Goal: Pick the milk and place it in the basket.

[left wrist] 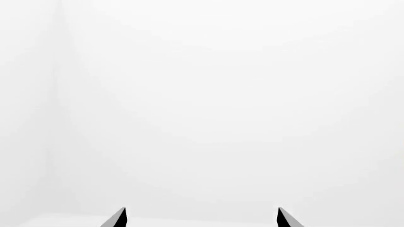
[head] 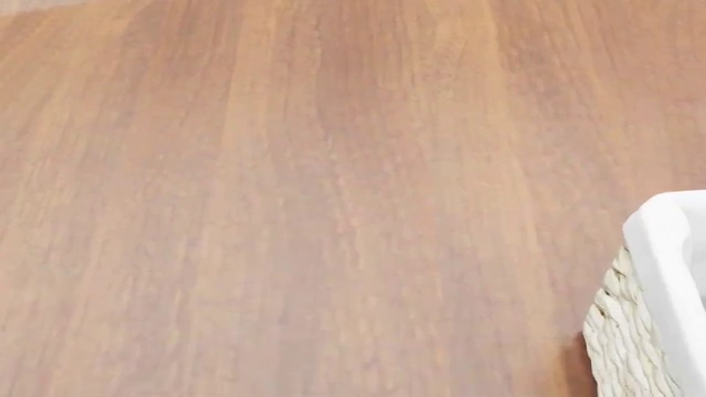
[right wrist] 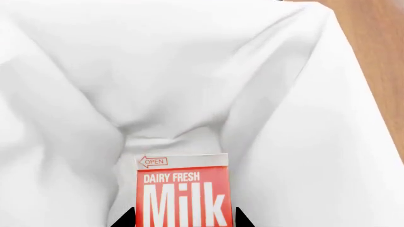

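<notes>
Milk carton gripped over the basket's liner; left arm facing blank white.

Left gripper (left wrist: pixel 200 218): only two dark finger tips show at the frame edge, spread well apart with nothing between them, released, pointing at a plain white surface. Head view: bare wooden bench (head: pixel 276 198) fills most of the frame; the basket (head: pixel 629 339) cuts in at the lower right corner, cream weave with the white liner folded over its rim; neither arm shows here. Right gripper (right wrist: pixel 184 218): dark fingers sit against both sides of the milk (right wrist: pixel 183 189), clenched on it, red face with "DAIRY FRESH Milk" lettering toward the camera. Beyond the carton lies the creased white liner (right wrist: pixel 189 80); a strip of bench shows past the liner's edge.
</notes>
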